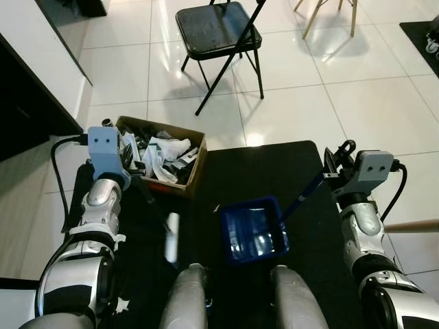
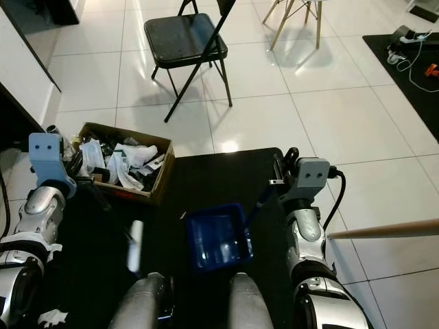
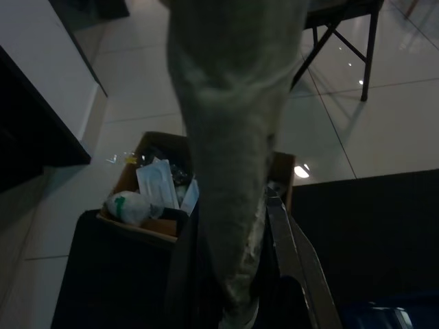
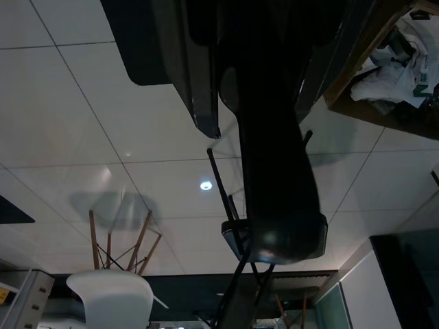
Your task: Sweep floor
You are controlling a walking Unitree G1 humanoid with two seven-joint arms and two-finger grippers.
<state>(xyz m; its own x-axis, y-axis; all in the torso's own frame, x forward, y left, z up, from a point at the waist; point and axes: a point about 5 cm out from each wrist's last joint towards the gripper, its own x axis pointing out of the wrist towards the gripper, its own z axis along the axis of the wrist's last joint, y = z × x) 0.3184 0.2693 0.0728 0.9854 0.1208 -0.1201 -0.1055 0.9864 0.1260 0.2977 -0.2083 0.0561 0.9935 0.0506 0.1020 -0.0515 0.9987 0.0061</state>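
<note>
A blue dustpan (image 1: 254, 233) hangs low over the black mat (image 1: 274, 164), just ahead of my legs. Its dark handle (image 1: 305, 195) slants up to my right gripper (image 1: 332, 169), which is shut on it. In the right wrist view the black handle (image 4: 274, 171) runs out between the fingers (image 4: 195, 82). My left gripper (image 1: 139, 182) is at the near edge of the cardboard box (image 1: 195, 171) and is shut on a pale brush (image 3: 233, 137). The brush's white part (image 1: 171, 236) shows low over the mat, left of the dustpan.
The cardboard box holds several crumpled papers and wrappers (image 1: 161, 154). A black folding chair (image 1: 219, 27) stands on the white tiles beyond the mat. A dark cabinet (image 1: 27, 103) runs along the left. A wooden stick (image 1: 411, 225) lies at the right, and wooden chair legs (image 1: 329, 14) are at the far right.
</note>
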